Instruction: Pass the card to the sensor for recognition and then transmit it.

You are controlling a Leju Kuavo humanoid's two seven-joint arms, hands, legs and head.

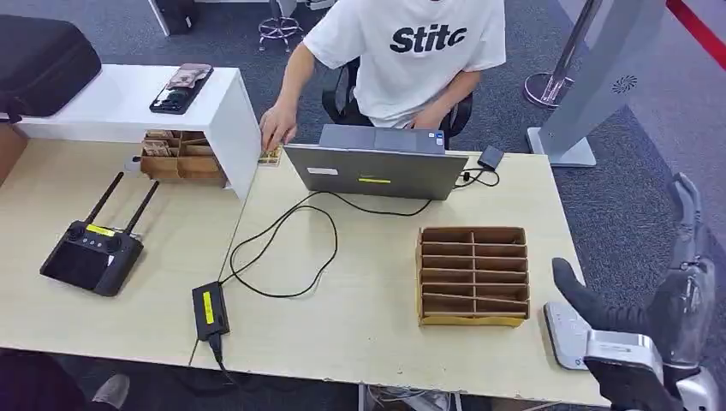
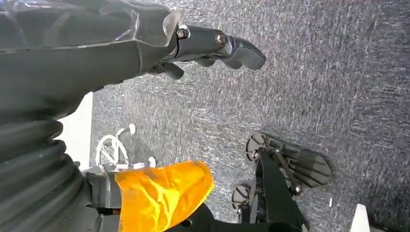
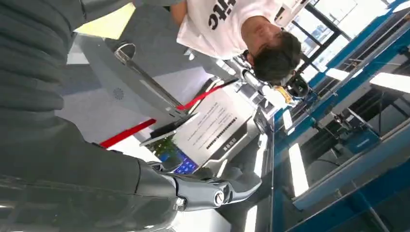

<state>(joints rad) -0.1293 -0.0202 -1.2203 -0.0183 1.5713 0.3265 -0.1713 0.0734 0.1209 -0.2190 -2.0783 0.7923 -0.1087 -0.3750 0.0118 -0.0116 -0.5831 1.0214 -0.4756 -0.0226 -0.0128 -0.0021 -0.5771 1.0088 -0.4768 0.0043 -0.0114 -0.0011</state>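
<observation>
A person's hand [image 1: 278,127] rests on a small patterned card [image 1: 270,157] at the table's far edge, beside the white shelf. More cards stand in the cardboard box [image 1: 178,157] under that shelf. A flat grey-white sensor [image 1: 565,335] lies at the table's near right corner. My right hand [image 1: 612,318] hovers just right of the sensor with dark fingers [image 1: 579,294] stretched over the floor and nothing in them; its thumb [image 3: 227,189] sticks out bare. My left hand [image 2: 212,46] hangs over grey carpet, fingers apart and holding nothing.
A slotted cardboard organizer [image 1: 473,276] stands left of the sensor. A laptop [image 1: 377,169] sits at the back before the seated person [image 1: 411,51]. A black cable and power adapter [image 1: 210,310] cross the middle. A remote controller [image 1: 92,253] lies at left.
</observation>
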